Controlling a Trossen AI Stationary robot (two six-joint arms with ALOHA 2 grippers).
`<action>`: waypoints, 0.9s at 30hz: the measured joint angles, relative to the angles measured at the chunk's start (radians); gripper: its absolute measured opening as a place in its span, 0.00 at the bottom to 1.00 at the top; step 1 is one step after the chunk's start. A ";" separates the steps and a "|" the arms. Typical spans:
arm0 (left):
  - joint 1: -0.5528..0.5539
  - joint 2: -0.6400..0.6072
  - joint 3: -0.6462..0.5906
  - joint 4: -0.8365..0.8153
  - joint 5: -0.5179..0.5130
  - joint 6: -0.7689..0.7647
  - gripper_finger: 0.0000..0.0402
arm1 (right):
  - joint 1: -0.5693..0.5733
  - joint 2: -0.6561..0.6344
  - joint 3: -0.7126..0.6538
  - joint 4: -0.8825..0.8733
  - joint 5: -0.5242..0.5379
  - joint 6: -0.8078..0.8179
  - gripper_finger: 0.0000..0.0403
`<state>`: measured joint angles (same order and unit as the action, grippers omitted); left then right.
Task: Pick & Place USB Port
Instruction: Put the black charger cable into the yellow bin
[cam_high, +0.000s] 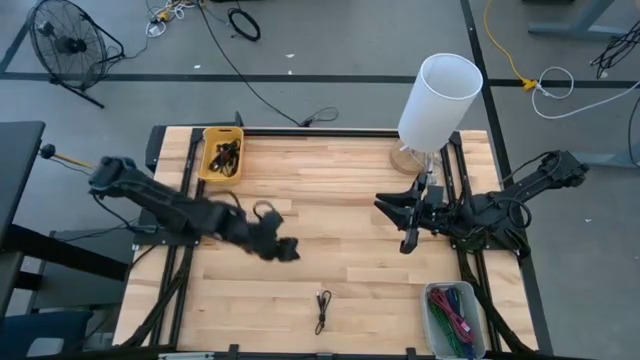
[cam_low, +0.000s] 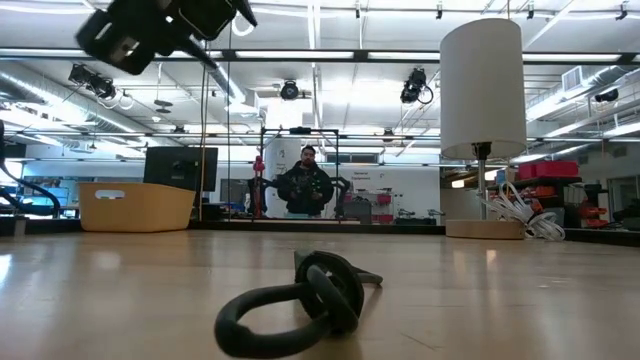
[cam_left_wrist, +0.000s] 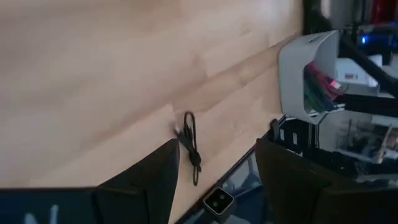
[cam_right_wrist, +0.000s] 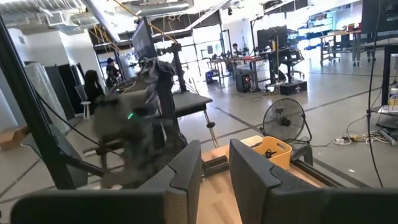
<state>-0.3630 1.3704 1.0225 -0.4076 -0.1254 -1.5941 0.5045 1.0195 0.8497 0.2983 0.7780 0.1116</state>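
The black cable (cam_high: 322, 310) lies coiled on the tabletop (cam_high: 340, 200) near its front edge, untouched. Left tool (cam_high: 287, 250) hovers open above the middle; right tool (cam_high: 408, 238) waits, fingers narrowly apart, empty. The yellow bin (cam_high: 207, 168) holds dark cables, the grey bin (cam_high: 434, 325) coloured ones (pink, green).

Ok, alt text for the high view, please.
Overhead view of a wooden table: the left gripper, open and empty, hangs low over the middle, short of a black cable near the front edge. The right gripper waits beside a white lamp; yellow bin and grey bin occupy opposite corners.

Black cable (cam_high: 322, 311), yellow bin (cam_high: 221, 154)
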 joint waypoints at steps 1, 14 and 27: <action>-0.024 0.027 0.000 0.025 -0.006 -0.042 0.54 | 0.000 0.000 0.000 -0.004 0.000 -0.001 0.21; -0.181 0.367 0.010 0.371 -0.020 -0.246 0.54 | 0.000 0.000 0.000 -0.041 0.000 0.003 0.21; -0.184 0.551 0.136 0.370 0.017 -0.228 0.54 | 0.000 0.000 0.000 -0.047 0.052 0.027 0.21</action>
<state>-0.5472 1.9215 1.1581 -0.0373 -0.1081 -1.8219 0.5045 1.0199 0.8497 0.2513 0.8304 0.1390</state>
